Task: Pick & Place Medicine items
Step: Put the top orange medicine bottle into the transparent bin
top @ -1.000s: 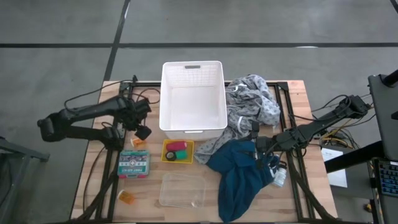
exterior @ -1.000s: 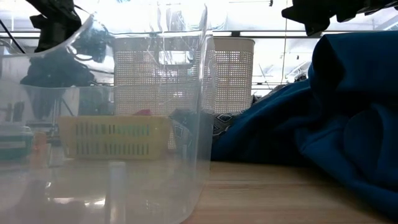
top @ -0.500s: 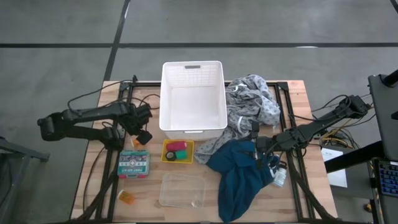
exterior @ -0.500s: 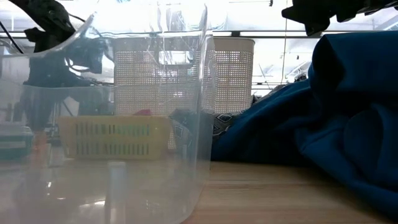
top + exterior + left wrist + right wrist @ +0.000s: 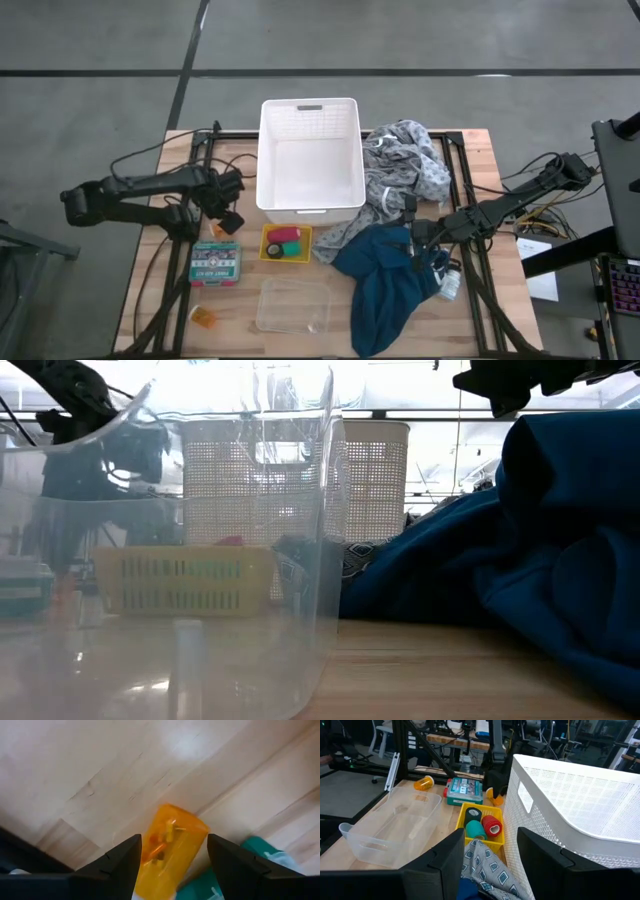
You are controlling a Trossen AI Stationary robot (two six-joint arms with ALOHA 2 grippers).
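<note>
Two dark left fingers (image 5: 125,865) straddle the translucent orange pill bottle (image 5: 167,847) lying on the wooden worktop (image 5: 100,770) beside the teal box (image 5: 260,850), ungripped; close off-centre and it rolls away.

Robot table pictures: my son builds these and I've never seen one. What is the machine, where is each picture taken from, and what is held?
Two dark robot arms work at a wooden table. One picture looks straight down, one sits level with the tabletop behind a clear plastic tub, and one camera rides on each wrist. On the table lie a white mesh basket, a yellow tray of rolls, a teal box, a blue cloth and a grey patterned cloth. The left hand straddles an orange pill bottle, open, not gripping it. The right hand hovers open above the blue cloth.
</note>
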